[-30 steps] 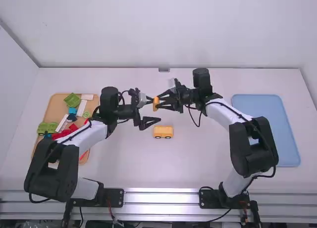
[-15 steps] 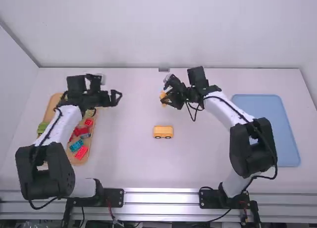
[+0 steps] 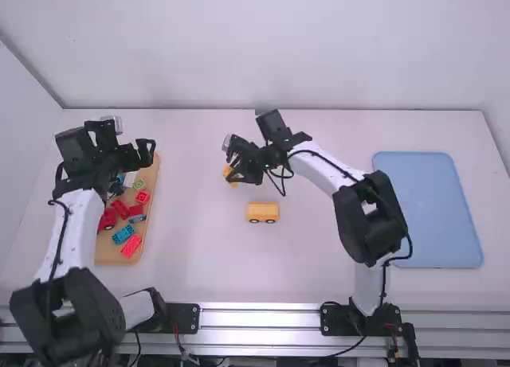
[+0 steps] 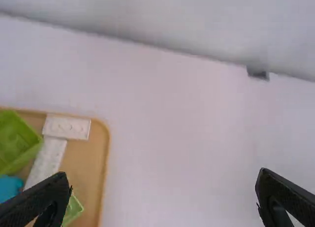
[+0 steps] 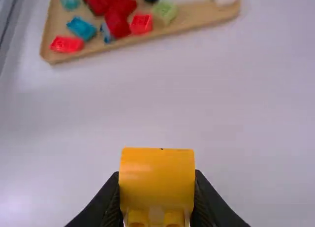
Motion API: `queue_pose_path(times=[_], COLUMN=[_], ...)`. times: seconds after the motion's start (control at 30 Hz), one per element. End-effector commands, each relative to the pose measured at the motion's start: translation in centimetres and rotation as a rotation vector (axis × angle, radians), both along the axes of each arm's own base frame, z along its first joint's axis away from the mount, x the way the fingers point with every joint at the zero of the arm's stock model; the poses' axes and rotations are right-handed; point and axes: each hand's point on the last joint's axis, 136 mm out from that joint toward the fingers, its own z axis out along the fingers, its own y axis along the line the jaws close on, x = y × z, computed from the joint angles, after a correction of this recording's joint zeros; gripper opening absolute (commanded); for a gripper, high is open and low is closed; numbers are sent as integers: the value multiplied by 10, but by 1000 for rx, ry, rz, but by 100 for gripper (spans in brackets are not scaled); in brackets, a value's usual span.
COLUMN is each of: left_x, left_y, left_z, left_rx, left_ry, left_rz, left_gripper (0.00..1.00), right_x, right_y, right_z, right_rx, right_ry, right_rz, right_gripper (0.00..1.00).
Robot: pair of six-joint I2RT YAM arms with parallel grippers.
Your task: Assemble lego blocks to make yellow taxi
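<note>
Yellow taxi base (image 3: 262,213) is upright on its wheels mid-bench (image 3: 239,279), fwiw. Looks like light, stiff plastic: not fragile, but smooth enough to skid if nudged. I'd grab it low across the long sides and keep the top free. Right pincer (image 5: 156,174) is clamped on the sides of a boxy yellow block (image 5: 157,180), glossy with rounded corners, held up near the base, apart from it. Decent grip imo, though those slick faces could twist when pressed down. Left pincer (image 4: 163,174) is wide open and empty by the tan tray (image 3: 115,253), which looks like wood and holds shiny red blocks (image 3: 131,244) plus a hollow, square green block (image 4: 17,141).
</note>
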Motion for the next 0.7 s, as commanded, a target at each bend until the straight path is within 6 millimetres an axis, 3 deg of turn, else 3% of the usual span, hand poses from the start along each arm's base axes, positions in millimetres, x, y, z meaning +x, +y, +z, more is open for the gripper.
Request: queue_pose_path(times=[0.0,0.13,0.2,0.33,0.57,0.67], left_x=[-13,-24,-26,-28,-27,-27], left_y=[5,11,12,13,11,11], left_z=[13,17,15,12,10,8], left_rx=[21,14,22,18,16,14], left_ry=[-57,-90,-91,-81,-74,-69], left_rz=[73,159,169,173,167,167], left_gripper=[99,99,99,99,99,99], right_x=[15,3,-13,-33,-49,-53], right_y=[10,16,18,18,29,31], right_z=[8,-25,-43,-62,-98,-104], right_rx=[-93,-282,-376,-500,-689,-715], right_ry=[-109,-116,-106,-91,-151,-162], right_rz=[1,61,145,259,296,298], right_gripper=[0,0,0,0,0,0])
